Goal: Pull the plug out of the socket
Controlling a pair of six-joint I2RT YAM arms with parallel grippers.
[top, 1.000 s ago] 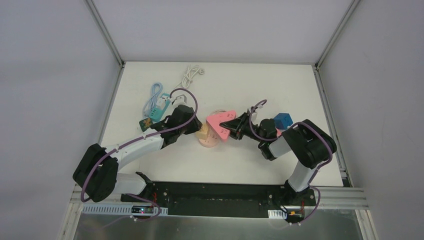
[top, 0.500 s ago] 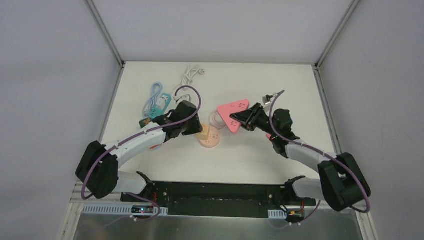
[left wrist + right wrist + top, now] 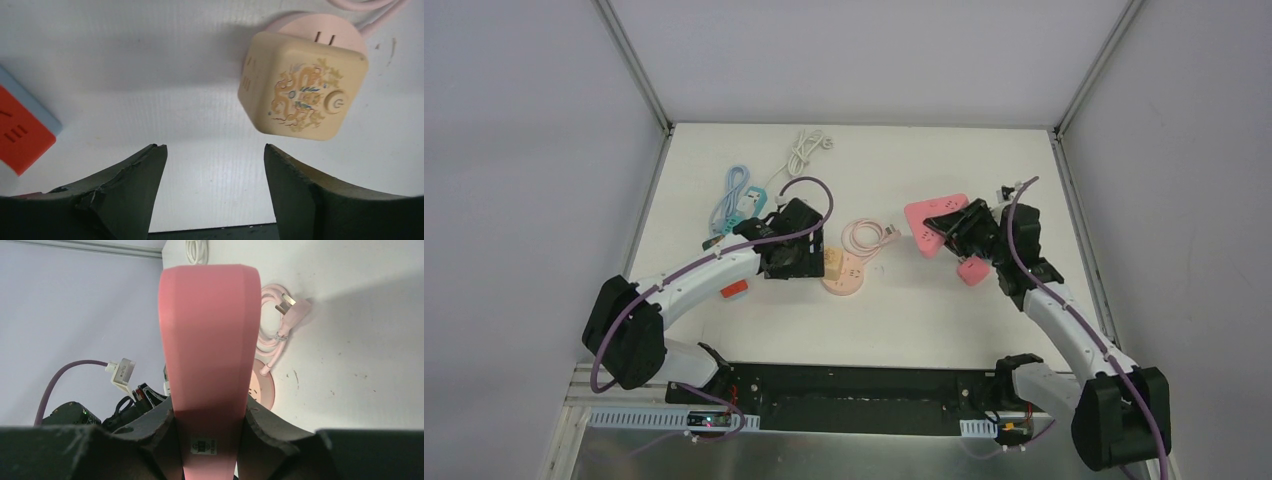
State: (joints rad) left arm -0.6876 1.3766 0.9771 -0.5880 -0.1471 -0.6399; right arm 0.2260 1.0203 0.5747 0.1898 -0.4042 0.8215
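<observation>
Now that the plug (image 3: pixel 936 222) has swung right, well apart from the socket (image 3: pixel 852 279), I judge it is pulled off; my left wrist shows the left gripper (image 3: pixel 214 152) wide and empty near the cube (image 3: pixel 300 92); my right wrist shows the right gripper (image 3: pixel 210 415) clamping the plug.

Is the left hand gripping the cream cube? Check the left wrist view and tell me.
No, the left hand is open, and the cream cube sits beyond it, untouched.

A pink triangular plug (image 3: pixel 210 340) is clamped between the fingers (image 3: pixel 156 432); a coiled pink cord (image 3: pixel 280 327) is seen on the table (image 3: pixel 360 315) beyond.
</observation>
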